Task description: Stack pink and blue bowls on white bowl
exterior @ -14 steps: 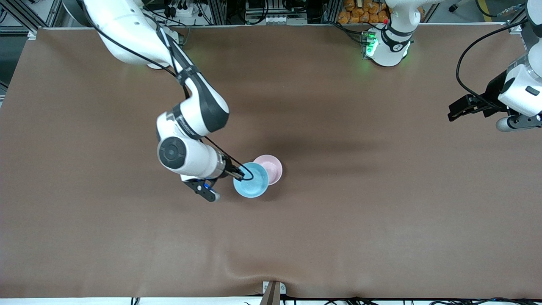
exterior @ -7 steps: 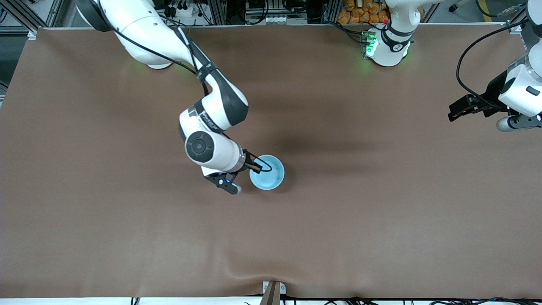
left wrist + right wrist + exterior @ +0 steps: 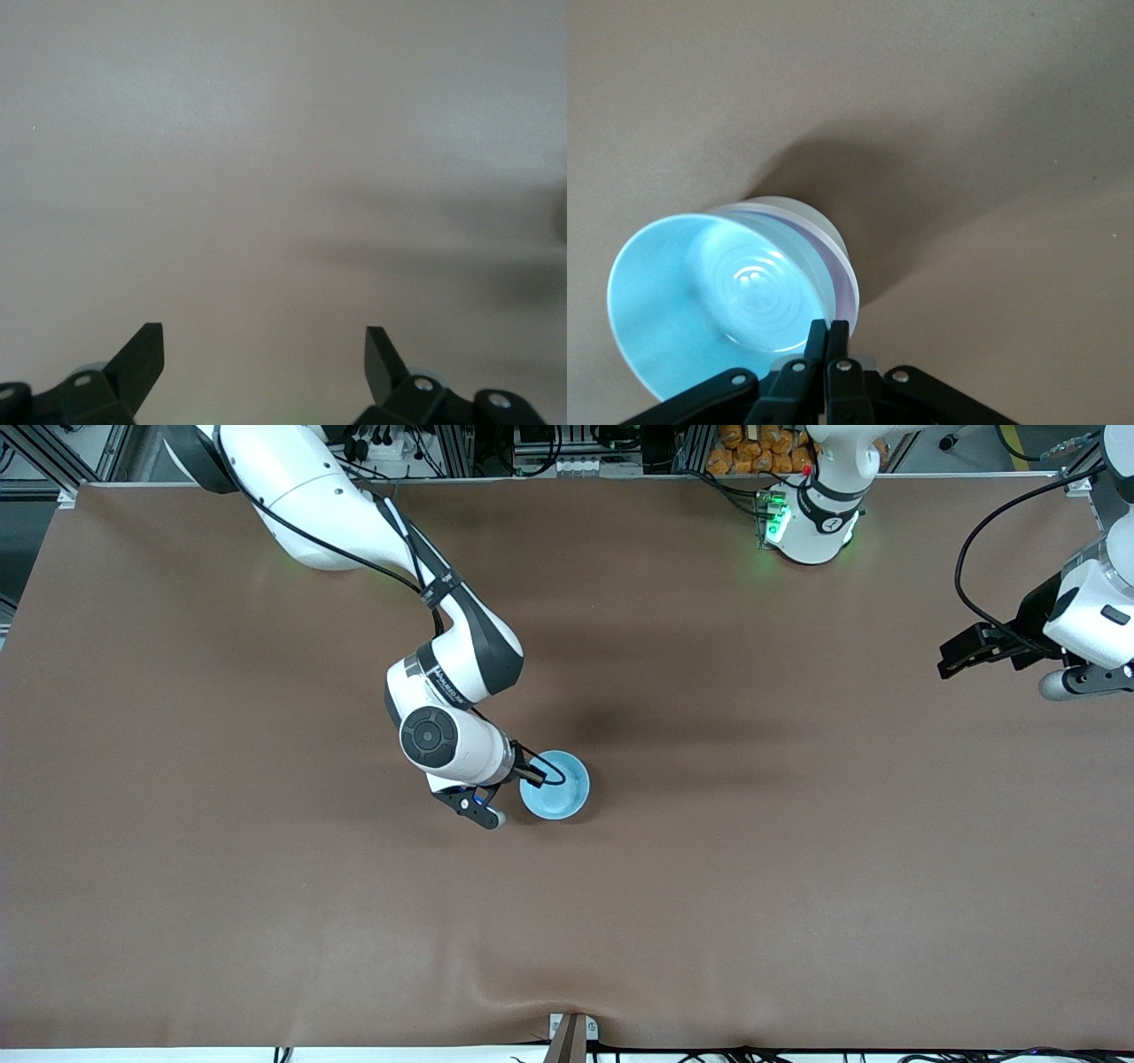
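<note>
My right gripper (image 3: 532, 775) is shut on the rim of the light blue bowl (image 3: 555, 785) near the middle of the table. In the right wrist view the fingers (image 3: 829, 326) pinch the blue bowl's (image 3: 709, 301) rim. The blue bowl sits nested in the pink bowl (image 3: 835, 266), which shows only as a thin band. The white bowl (image 3: 799, 212) is the outer wall under them. In the front view the blue bowl hides both others. My left gripper (image 3: 955, 659) waits open and empty over the left arm's end of the table, and it shows in the left wrist view (image 3: 266, 341).
The brown table cover (image 3: 797, 868) lies flat around the stack. A small bracket (image 3: 571, 1032) sits at the table edge nearest the front camera. The left arm's base (image 3: 811, 522) stands at the table's robot side.
My right gripper carried the blue bowl sideways from beside the pink bowl to over it. The pink bowl is now covered in the front view. The left arm has not moved.
</note>
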Robot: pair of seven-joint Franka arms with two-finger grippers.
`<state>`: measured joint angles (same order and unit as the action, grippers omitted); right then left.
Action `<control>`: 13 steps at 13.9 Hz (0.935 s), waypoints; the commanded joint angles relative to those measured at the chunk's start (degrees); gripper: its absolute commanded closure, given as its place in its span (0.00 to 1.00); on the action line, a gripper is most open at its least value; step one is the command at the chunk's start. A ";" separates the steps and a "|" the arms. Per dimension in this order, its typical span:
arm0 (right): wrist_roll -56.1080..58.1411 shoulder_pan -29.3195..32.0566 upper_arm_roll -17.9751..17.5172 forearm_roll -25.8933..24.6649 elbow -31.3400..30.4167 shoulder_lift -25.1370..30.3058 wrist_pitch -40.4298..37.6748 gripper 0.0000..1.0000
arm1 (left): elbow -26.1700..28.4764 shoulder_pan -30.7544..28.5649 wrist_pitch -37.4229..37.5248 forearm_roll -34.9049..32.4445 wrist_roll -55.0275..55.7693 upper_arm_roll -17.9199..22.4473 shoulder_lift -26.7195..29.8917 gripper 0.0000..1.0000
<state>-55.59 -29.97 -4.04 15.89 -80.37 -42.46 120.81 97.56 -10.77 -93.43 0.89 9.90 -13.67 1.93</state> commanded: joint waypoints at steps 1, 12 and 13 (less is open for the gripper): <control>0.74 -0.09 0.18 0.28 -2.50 0.62 3.54 1.00 | 0.27 -0.75 0.26 1.31 -1.64 -0.22 1.23 0.00; -0.31 -0.18 0.26 0.90 -0.94 3.08 -2.40 0.00 | -0.26 -0.57 0.26 1.31 -1.73 -0.22 1.06 0.00; -0.31 0.34 0.35 0.81 0.64 3.60 -4.94 0.00 | -0.26 -0.57 0.26 1.31 -1.73 -0.22 0.97 0.00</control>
<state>-55.59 -30.33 -3.85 15.91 -81.37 -41.32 120.46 97.36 -10.76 -93.43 0.89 9.89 -13.67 2.02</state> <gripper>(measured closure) 0.471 0.000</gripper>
